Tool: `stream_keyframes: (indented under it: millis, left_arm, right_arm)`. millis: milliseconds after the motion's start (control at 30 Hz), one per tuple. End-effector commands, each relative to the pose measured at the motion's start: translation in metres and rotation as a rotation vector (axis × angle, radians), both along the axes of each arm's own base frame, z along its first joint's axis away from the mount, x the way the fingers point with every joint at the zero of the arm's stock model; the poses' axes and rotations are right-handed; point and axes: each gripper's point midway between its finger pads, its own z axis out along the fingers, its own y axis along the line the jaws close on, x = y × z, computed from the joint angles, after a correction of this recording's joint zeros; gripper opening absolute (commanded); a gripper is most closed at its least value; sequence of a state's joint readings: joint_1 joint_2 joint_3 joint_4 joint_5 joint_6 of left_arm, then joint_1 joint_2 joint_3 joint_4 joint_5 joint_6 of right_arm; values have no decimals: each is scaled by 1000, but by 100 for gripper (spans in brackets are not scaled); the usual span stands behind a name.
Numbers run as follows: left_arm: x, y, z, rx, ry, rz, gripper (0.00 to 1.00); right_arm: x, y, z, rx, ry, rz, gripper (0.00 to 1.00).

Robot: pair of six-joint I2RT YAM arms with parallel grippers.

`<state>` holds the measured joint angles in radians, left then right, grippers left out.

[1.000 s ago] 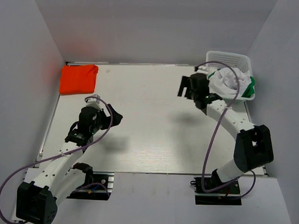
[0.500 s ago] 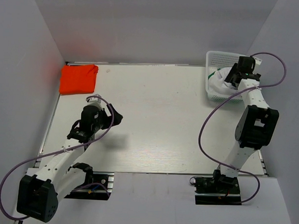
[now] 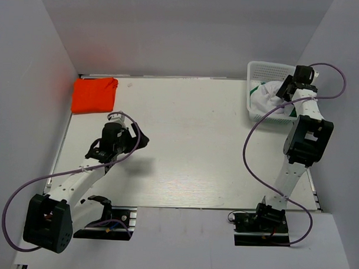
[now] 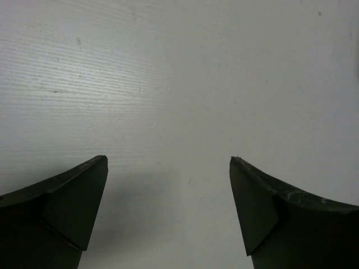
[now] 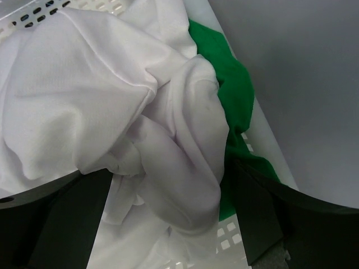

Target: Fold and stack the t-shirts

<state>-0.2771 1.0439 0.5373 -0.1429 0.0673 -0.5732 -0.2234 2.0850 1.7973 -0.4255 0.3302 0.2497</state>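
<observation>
The folded orange-red t-shirt (image 3: 95,95) lies at the counter's (image 3: 197,147) far left corner, where it was a second ago. The green t-shirt (image 5: 233,95) sits in the white mesh basket (image 3: 267,69) at the far right corner, crumpled against its right wall under a rumpled white cloth (image 5: 112,84).

A second ago the right gripper (image 3: 287,91) hung over the bare counter left of the basket; now it is above the basket. The left gripper (image 3: 138,140) has barely moved.

The cloths are soft and creased; the basket is stiff plastic with rows of holes.

Only the right wrist view shows its jaws spread wide over the cloth, holding nothing. Only the left wrist view shows the left jaws wide apart over bare, faintly grained counter.
</observation>
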Motion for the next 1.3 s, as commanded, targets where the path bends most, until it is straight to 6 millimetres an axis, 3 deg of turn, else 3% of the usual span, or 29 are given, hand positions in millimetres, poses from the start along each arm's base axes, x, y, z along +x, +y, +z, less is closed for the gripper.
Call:
stream_keyframes:
  millis: [0, 333, 467, 600, 633, 700, 733, 767, 833, 867, 900, 933, 1033, 1067, 1133, 1167, 1200, 1233, 1267]
  left_arm:
    - [11, -3, 19, -9, -49, 2, 100]
    - [17, -3, 15, 9, -33, 5, 100]
    - [15, -2, 10, 15, -14, 4, 100]
    - [14, 0, 11, 20, -15, 12, 100]
    - [15, 1, 11, 26, -16, 21, 100]
    - [16, 3, 14, 28, -27, 29, 100]
    - [16, 3, 17, 25, -37, 29, 100]
    - [14, 4, 19, 24, -38, 29, 100]
    - [15, 7, 22, 32, -53, 47, 100]
    - [13, 8, 24, 39, -59, 42, 100]
    - [14, 9, 24, 43, -60, 50, 100]
    - [14, 10, 28, 40, -71, 50, 100]
    - [13, 10, 35, 32, -95, 51, 100]
    - [13, 10, 35, 32, -95, 51, 100]
    - [10, 10, 36, 30, -104, 51, 100]
    - [10, 10, 36, 30, -104, 51, 100]
    - [10, 11, 39, 27, -112, 51, 100]
    - [9, 11, 35, 30, -104, 51, 100]
    - [8, 11, 38, 27, -112, 51, 100]
  right_arm:
    - [11, -6, 9, 29, -40, 15, 88]
    - [-17, -6, -46, 80, 131, -28, 84]
    - [-14, 2, -63, 112, 151, -3, 78]
    - [-8, 5, -77, 140, 148, 11, 42]
    - [-5, 5, -77, 145, 137, 15, 27]
    - [-4, 10, -77, 165, 124, 34, 16]
    - [1, 13, -74, 174, 100, 52, 0]
    - [1, 14, -69, 174, 87, 57, 0]
    - [8, 16, -52, 170, 33, 84, 0]
    - [9, 19, -28, 159, -11, 99, 0]
    - [14, 21, -18, 161, -44, 118, 0]
    - [16, 22, 16, 136, -109, 140, 0]
    - [19, 30, 49, 120, -193, 204, 0]
    - [20, 35, 90, 87, -283, 238, 0]
    - [18, 39, 113, 75, -330, 263, 0]
    - [13, 46, 148, 63, -412, 303, 0]
    - [11, 48, 161, 53, -440, 309, 0]
    - [3, 51, 189, 30, -498, 326, 0]
    - [2, 54, 199, 26, -523, 339, 0]
